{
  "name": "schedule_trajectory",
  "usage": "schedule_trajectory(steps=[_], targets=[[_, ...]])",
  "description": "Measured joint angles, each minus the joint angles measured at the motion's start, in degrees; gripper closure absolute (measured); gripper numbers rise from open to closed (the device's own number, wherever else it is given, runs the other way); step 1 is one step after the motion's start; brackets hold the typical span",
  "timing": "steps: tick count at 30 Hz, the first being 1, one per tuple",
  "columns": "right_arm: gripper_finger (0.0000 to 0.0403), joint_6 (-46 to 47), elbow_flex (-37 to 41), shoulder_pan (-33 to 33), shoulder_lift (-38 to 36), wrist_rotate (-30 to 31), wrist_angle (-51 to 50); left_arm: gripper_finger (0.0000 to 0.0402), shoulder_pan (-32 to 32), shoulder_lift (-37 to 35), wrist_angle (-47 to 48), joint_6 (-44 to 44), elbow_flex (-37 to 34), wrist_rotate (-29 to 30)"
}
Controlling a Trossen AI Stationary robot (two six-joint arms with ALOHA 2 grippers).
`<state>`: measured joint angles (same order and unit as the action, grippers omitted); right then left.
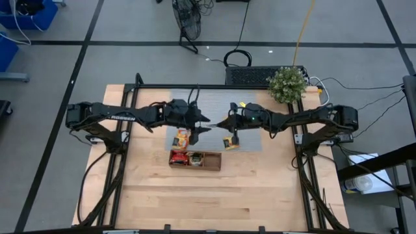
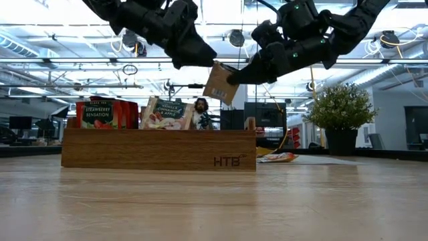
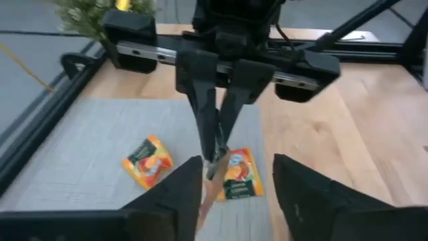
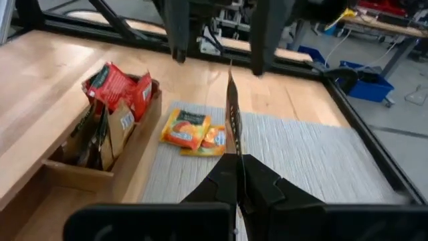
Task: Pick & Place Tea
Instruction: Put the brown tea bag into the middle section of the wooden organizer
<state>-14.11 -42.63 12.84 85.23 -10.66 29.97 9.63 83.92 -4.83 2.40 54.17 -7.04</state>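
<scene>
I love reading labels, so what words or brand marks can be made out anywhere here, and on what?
"HTB": on the wooden tray front.
"STRAWBERRY SENSATION": on a red tea packet in the tray.
Pale packet: print too small to read.
Orange packets on the mat: blurred.

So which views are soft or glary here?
Low view: bright ceiling lights glare behind the arms, leaving them as dark shapes. Left wrist view: the left gripper and the orange packets are blurred. Right wrist view: the held tea packet reads edge-on, sharp enough.

A tray (image 1: 211,160) with packets (image 1: 180,158) in it sits on the table (image 1: 195,201), just in front of a mat (image 1: 250,140) bearing four more packets (image 1: 182,138).
</scene>
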Motion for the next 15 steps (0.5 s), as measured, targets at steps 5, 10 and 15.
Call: schedule_trajectory(steps=[5, 10, 15], targets=[[0.0403, 0.0, 0.0, -0.3, 0.0, -0.4, 1.5, 0.0189, -0.8, 0.8, -2.4, 0.1, 0.0, 2.9], [0.0403, -0.1, 0.0, -0.9, 0.0, -1.4, 2.0, 0.0189, -0.2, 2.4, -3.0, 0.3, 0.0, 3.1], [0.0403, -0.2, 0.0, -0.9, 0.0, -1.4, 2.0, 0.0232, 0.2, 3.3, -3.1, 2.6, 0.0, 3.2]])
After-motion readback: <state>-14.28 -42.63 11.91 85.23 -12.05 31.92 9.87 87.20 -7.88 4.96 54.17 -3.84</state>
